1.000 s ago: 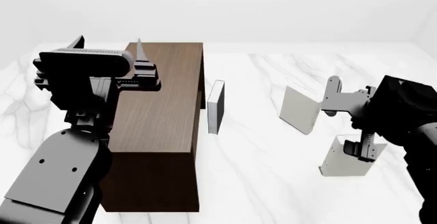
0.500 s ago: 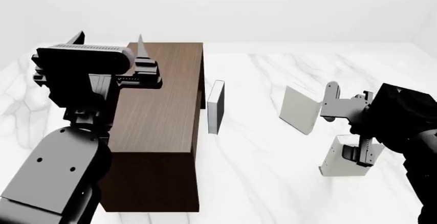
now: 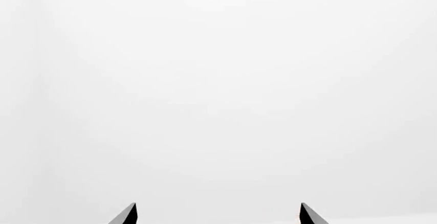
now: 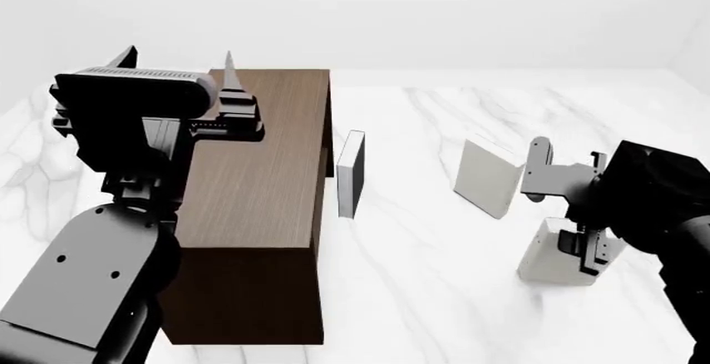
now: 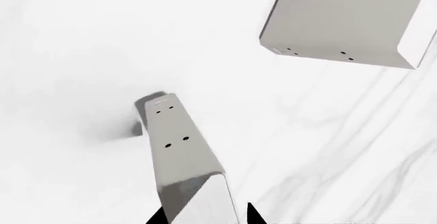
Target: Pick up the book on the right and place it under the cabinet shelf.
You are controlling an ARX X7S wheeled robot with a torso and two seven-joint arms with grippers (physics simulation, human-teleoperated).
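Right gripper (image 4: pixel 586 252) reaching down over tilted book (image 4: pixel 549 258), jaws straddling it, grip unclear, left gripper (image 4: pixel 228 90) raised over cabinet (image 4: pixel 261 206), open, empty

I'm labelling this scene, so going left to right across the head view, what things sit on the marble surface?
Cabinet shelf → slim book with a dark face → pale book standing farther back → the book at the right claw.

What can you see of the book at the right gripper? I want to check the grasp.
The book is a plain pale grey-white hardback standing on the marble table, tilted, nearest the robot on the right. The right gripper is over its top edge, jaws on either side; whether they clamp it is unclear.
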